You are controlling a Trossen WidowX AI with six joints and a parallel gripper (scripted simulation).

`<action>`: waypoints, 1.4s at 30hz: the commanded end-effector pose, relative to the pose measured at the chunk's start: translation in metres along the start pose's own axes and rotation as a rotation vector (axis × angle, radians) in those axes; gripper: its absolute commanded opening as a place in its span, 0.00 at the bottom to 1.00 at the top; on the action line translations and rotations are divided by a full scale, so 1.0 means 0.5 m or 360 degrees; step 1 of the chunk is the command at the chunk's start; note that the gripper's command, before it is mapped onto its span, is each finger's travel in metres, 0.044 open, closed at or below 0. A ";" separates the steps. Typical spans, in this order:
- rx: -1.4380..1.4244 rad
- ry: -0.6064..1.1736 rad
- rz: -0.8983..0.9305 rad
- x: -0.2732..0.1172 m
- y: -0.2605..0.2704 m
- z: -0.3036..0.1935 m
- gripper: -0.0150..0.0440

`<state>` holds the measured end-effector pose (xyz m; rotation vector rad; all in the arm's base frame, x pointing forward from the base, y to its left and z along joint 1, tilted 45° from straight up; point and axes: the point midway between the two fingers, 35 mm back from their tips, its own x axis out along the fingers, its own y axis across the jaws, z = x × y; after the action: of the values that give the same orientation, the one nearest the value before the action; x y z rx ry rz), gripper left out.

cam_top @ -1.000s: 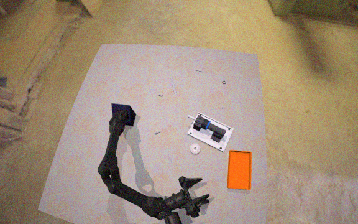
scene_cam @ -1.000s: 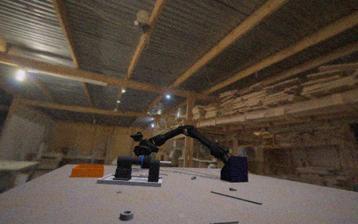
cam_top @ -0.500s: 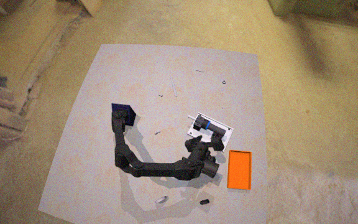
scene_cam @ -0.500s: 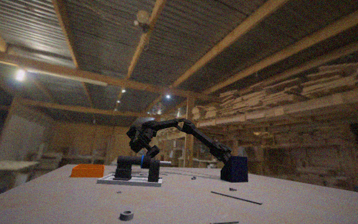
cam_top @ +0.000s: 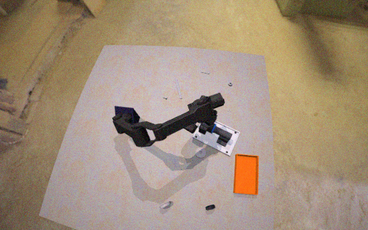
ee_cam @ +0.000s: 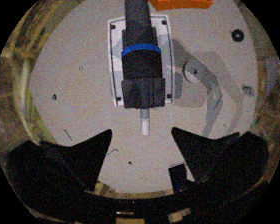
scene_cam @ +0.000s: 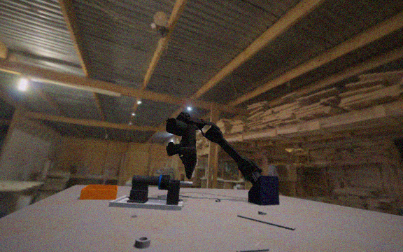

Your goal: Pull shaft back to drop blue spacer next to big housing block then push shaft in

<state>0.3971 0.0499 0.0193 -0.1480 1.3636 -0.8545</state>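
Observation:
The blue spacer [cam_top: 213, 128] [scene_cam: 160, 182] [ee_cam: 141, 48] sits on the shaft line, between the long dark housing cylinder [scene_cam: 145, 180] and a dark spacer [ee_cam: 141, 65]. Beyond that spacer stands a dark upright block [scene_cam: 173, 192] [ee_cam: 144, 93]. The pale shaft end [scene_cam: 187, 183] [ee_cam: 145, 125] sticks out of this block. All this is mounted on a white base plate [cam_top: 230, 153] [scene_cam: 145, 206]. My gripper [scene_cam: 189, 177] [ee_cam: 142, 131] is open and empty, pointing down above the shaft end, which shows between the fingertips in the wrist view. Contact between shaft and fingers is not seen.
An orange tray [cam_top: 246, 174] [scene_cam: 99, 192] [ee_cam: 183, 5] lies beyond the plate. A pale disc [cam_top: 200, 154] [ee_cam: 192, 71] lies beside the plate. A grey ring [cam_top: 230, 84] [scene_cam: 142, 242], a thin rod [cam_top: 178, 89] [scene_cam: 266, 222] and a black piece [cam_top: 209, 207] [ee_cam: 237, 35] lie farther off.

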 end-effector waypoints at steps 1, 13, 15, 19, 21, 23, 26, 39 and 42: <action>-0.0106 -0.0124 -0.0151 -0.012 0.000 -0.005 1.00; -0.0106 -0.0124 -0.0151 -0.012 0.000 -0.005 1.00; -0.0106 -0.0124 -0.0151 -0.012 0.000 -0.005 1.00; -0.0106 -0.0124 -0.0151 -0.012 0.000 -0.005 1.00; -0.0106 -0.0124 -0.0151 -0.012 0.000 -0.005 1.00; -0.0106 -0.0124 -0.0151 -0.012 0.000 -0.005 1.00; -0.0106 -0.0124 -0.0151 -0.012 0.000 -0.005 1.00; -0.0112 -0.0134 -0.0146 -0.011 0.002 -0.006 1.00; -0.0173 -0.0276 -0.0093 0.000 0.028 -0.012 1.00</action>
<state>0.3989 0.0565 0.0196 -0.2976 1.2867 -0.8480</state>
